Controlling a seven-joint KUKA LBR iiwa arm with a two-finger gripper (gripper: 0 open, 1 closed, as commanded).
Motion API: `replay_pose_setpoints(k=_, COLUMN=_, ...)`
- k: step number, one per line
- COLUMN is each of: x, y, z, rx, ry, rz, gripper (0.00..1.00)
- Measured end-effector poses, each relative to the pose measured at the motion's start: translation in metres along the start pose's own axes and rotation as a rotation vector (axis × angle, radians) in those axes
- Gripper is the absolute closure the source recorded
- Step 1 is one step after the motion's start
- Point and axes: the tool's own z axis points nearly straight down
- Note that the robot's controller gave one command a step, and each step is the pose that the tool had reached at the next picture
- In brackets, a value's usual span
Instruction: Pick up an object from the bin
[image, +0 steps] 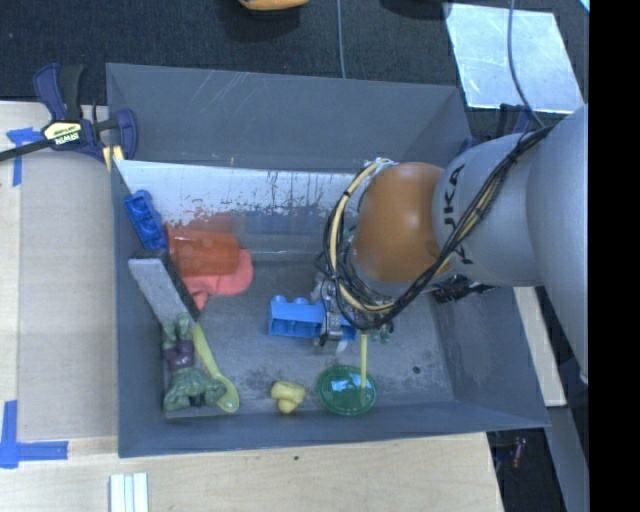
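By the near wall of the grey metal bin (300, 432), a round green translucent disc (347, 392) and a small yellow plastic piece (287, 395) lie free. Behind them the hand (332, 322) is low at the right end of a blue plastic building block (293, 318); I cannot tell its opening. I judge nothing lifted: grasp and raise remain.

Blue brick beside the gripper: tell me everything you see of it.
The blue brick looks like hard plastic, a toy building block with a raised part on top. It lies flat on the bin floor near the middle. Its right end meets the gripper; whether it is gripped cannot be told.
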Motion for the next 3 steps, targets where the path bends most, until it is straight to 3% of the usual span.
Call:
replay_pose_setpoints(k=1, x=0.005, y=0.0, z=-0.057, rx=0.001, ry=0.008, rz=0.01, gripper=1.0)
replay_pose_setpoints(k=2, x=0.005, y=-0.018, z=-0.126, rx=0.001, ry=0.01, rz=0.009, gripper=1.0)
replay_pose_setpoints(k=3, x=0.008, y=-0.021, z=-0.164, rx=0.002, ry=0.01, rz=-0.003, gripper=1.0)
